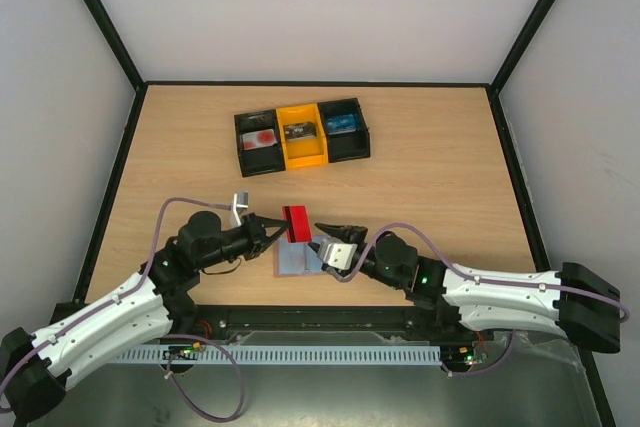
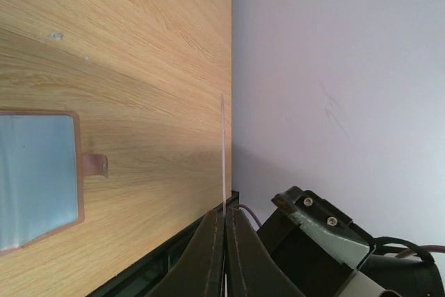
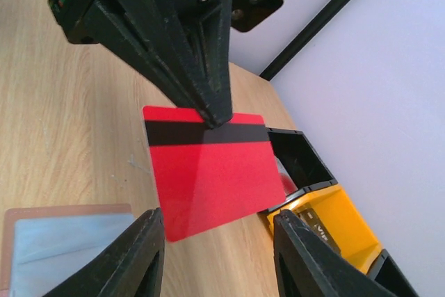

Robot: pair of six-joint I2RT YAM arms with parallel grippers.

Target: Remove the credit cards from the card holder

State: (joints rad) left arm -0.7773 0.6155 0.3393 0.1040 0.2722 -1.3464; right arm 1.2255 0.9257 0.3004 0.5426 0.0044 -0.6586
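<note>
My left gripper [image 1: 283, 225] [image 2: 224, 213] is shut on the left edge of a red credit card [image 1: 295, 223] [image 3: 208, 172], which is held out sideways above the table. The left wrist view shows that card edge-on as a thin pale line [image 2: 223, 151]. My right gripper [image 1: 324, 233] [image 3: 219, 220] is open, its fingers just short of the card's right edge, touching nothing. The card holder [image 1: 296, 259] [image 2: 35, 179] [image 3: 62, 248] lies open and flat just below the card, blue-grey panels up. A pale credit card [image 1: 259, 139] with a red round mark lies in the tray's left compartment.
A three-compartment tray [image 1: 300, 135] [image 3: 327, 213], black, yellow and black, stands at the middle back of the wooden table. Its yellow and right compartments hold small items. Pale walls with black frame edges close in the table on three sides.
</note>
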